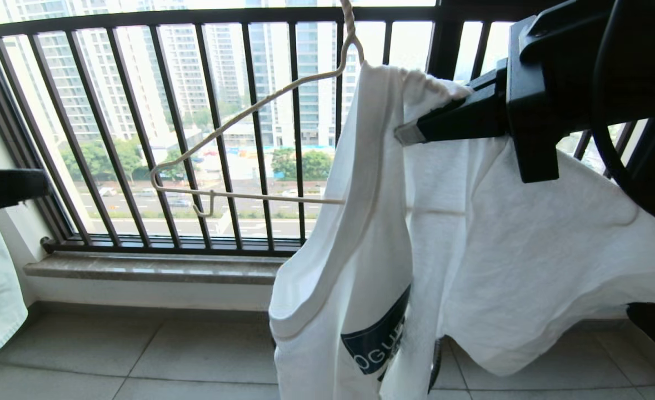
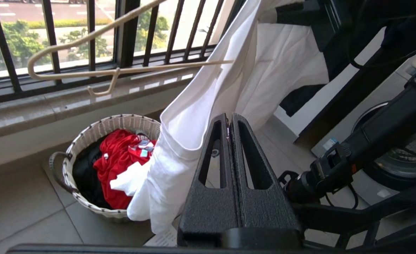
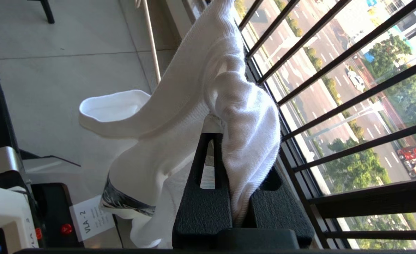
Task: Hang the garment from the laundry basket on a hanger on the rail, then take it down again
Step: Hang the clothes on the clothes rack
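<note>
Right tool (image 3: 225, 121) clamps garment (image 3: 236, 106); left tool (image 2: 229, 121) closed.

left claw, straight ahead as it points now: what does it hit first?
Probably the garment: the shut left claw has its tips right at the hanging white cloth. Whether a fold is pinched is unclear. Behind the cloth lies floor tile; the laundry basket sits off to one side.

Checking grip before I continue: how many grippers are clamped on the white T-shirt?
1 for certain: right gripper pinches the T-shirt near the hanger. Left gripper is shut beside it; cloth contact unclear.
</note>
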Robot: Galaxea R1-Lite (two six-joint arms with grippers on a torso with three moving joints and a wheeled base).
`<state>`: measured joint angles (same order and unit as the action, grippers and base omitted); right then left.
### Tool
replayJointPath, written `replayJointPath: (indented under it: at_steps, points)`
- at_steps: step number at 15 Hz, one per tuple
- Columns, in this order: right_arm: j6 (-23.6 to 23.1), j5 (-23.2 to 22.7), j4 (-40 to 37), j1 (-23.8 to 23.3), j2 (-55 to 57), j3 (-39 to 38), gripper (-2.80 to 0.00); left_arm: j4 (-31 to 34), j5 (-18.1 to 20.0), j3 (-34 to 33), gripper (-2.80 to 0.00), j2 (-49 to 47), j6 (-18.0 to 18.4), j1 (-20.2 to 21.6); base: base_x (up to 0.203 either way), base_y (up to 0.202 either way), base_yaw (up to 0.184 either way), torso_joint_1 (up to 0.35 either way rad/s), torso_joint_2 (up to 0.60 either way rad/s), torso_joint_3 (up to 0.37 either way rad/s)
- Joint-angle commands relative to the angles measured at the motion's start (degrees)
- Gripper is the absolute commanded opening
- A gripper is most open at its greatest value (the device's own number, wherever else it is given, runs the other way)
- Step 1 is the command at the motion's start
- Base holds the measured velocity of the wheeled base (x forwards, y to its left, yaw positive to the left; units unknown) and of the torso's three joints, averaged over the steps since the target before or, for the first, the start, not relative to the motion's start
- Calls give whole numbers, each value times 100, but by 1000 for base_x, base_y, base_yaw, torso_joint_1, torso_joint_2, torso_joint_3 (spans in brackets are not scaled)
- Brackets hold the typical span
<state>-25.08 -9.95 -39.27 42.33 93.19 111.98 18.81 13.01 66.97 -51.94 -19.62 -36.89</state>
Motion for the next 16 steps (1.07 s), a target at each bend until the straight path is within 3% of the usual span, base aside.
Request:
replayJointPath:
  at_steps: [1, 4, 5, 7, 12, 16]
  points:
    - [39, 10, 20, 0, 23, -1, -280, 103, 3, 28, -280, -400, -28, -226, 0, 0, 0, 0, 0, 0]
    - [65, 19, 33, 4, 26, -10, -280, 102, -101, -110, -280, -824, -101, -235, 0, 0, 0, 0, 0, 0]
    - [87, 19, 42, 4, 23, -10, -280, 98, -175, -131, 0, -957, -146, -232, 0, 0, 0, 0, 0, 0]
    - [302, 19, 42, 4, 23, -10, -280, 108, -314, -141, 0, -1230, -235, -231, 0, 0, 0, 0, 0, 0]
    - [355, 10, 77, 4, -3, -10, -280, 115, -397, -185, 0, -1978, -494, -230, 0, 0, 0, 0, 0, 0]
    - [355, -7, 77, 47, -126, -45, -280, -19, -721, -266, 0, -2291, -633, -230, 0, 0, 0, 0, 0, 0]
